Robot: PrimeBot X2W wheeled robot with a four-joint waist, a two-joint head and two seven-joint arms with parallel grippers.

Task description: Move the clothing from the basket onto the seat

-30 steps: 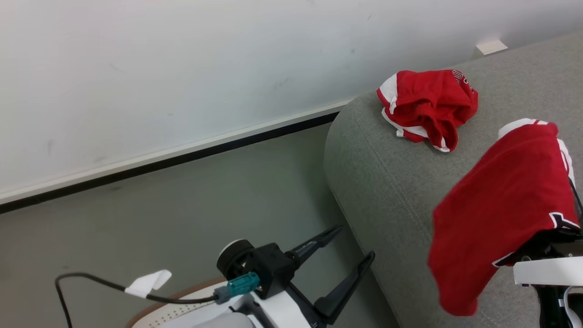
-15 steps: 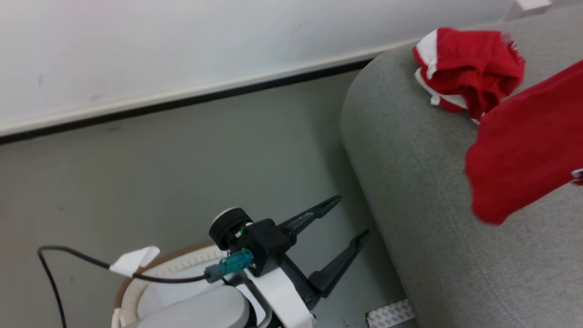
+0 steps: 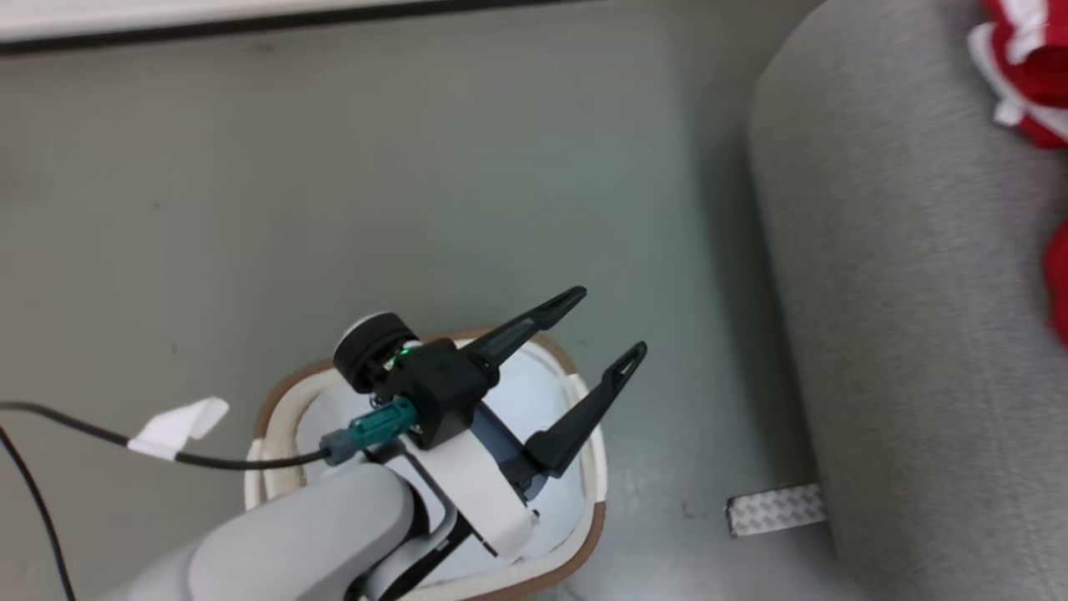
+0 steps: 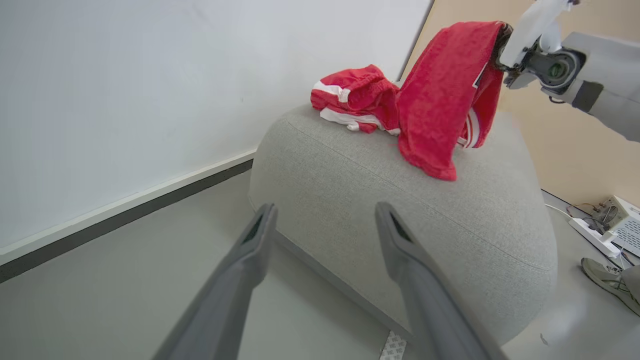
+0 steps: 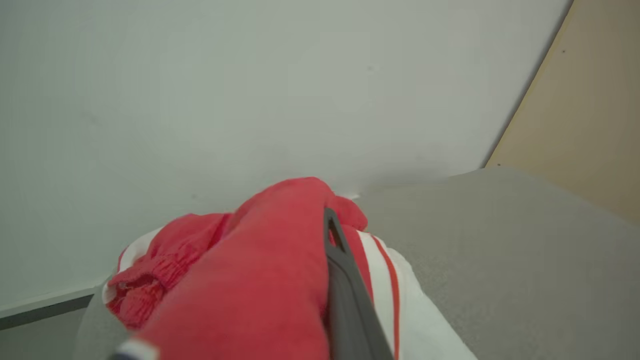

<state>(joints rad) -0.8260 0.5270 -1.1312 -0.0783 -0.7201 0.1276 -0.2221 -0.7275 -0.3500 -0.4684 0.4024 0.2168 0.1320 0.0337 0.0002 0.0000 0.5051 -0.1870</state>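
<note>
A white wall (image 4: 125,100) meets the grey floor (image 3: 334,167) along a dark baseboard (image 4: 125,220). At far right stands a beige wall (image 4: 550,150), a power strip (image 4: 592,235) below it.

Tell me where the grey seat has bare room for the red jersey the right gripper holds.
The seat is bare across its near half, from the hanging jersey to the rounded front edge, and on the side toward the beige wall. It's crowded at the back corner by the white wall, where a crumpled red garment lies beside the jersey.

Sparse lab room: power strip (image 4: 590,234), seat (image 4: 400,210)
</note>
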